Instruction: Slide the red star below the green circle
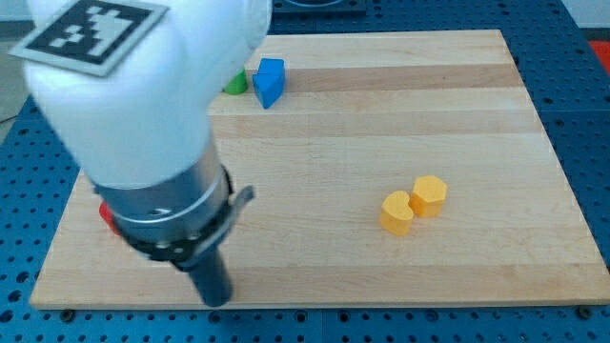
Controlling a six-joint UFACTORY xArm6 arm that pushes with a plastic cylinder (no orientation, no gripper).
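A blue block [269, 81] stands near the top edge of the wooden board [381, 124], left of the board's middle, its exact shape hard to make out. Toward the view's right, two yellow blocks sit touching each other: a heart-like one [396, 213] lower and to the left, and a hexagonal one [429, 194] just above and right of it. Blue perforated table [591, 105] surrounds the board

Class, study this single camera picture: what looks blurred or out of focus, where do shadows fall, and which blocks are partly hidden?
In the camera view, the big white arm body close to the lens looks soft; my tip appears slightly blurred. The two yellow blocks are sharp and cast small, soft shadows under even light. The arm hides most of the red block and the green block; the blue block shows fully.
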